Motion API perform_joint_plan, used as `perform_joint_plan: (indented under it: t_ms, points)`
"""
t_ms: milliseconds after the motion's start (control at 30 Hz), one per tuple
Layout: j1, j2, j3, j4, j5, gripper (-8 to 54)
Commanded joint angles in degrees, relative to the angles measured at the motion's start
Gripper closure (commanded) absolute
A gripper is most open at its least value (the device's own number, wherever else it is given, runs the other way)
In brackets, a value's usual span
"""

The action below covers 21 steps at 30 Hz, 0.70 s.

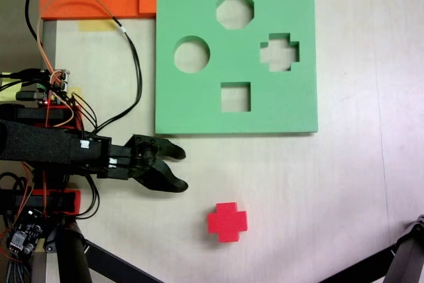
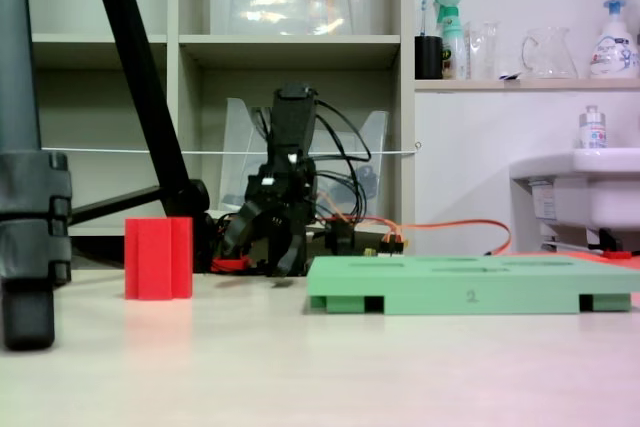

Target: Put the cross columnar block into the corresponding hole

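The tool [image 1: 184,169] hovers low over the pale worktop [image 1: 298,197] with its two black jaws spread apart and nothing between them; in the low fixed view the tool [image 2: 262,247] hangs tips-down just above the surface, the gap between its jaws plain to see; the cross columnar block [image 1: 227,221], bright red, stands upright on the worktop a little beyond the tool's tips and off to one side of them, near but not touching; seen from the low fixed view the cross columnar block [image 2: 158,258] sits to the left of the tool and closer to the camera; the green foam board [image 1: 236,54] lies flat on the other side of the tool, its near edge just beside the jaws; the corresponding hole [image 1: 279,52], plus-shaped, is at the board's far side from the tool, well apart from the block, and nothing sits in it.
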Motion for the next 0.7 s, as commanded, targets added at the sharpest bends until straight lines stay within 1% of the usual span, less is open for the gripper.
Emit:
perform_joint_plan:
  t_ms: [0,67,100,200,267,367,400,467,533,567,600,633,667]
  points:
    - [-0.4,4.5,-10.7,15.7,11.2,12.7]
    - [-0.6,4.0,-23.2,35.1,19.8,16.3]
    - [0.0,3.5,-27.0,39.7,21.5,17.3]
    - [-0.2,3.1,-35.1,51.3,21.5,17.4]
    - [0.8,3.0,-40.4,55.2,20.7,17.3]
    - [3.3,3.0,-47.2,59.0,13.8,17.1]
    - [4.1,2.5,-50.4,60.8,11.8,16.1]
    - [4.8,-2.7,-60.1,68.3,10.5,7.1]
    - [6.3,-12.3,-74.4,82.7,7.3,4.4]
    - [8.2,-19.7,-84.2,93.6,4.1,3.2]
    - [9.5,-24.9,-90.5,99.5,3.1,2.5]
    - [9.6,-27.0,-93.6,100.6,2.6,2.3]
    - [9.5,-27.1,-93.5,100.1,2.5,0.3]
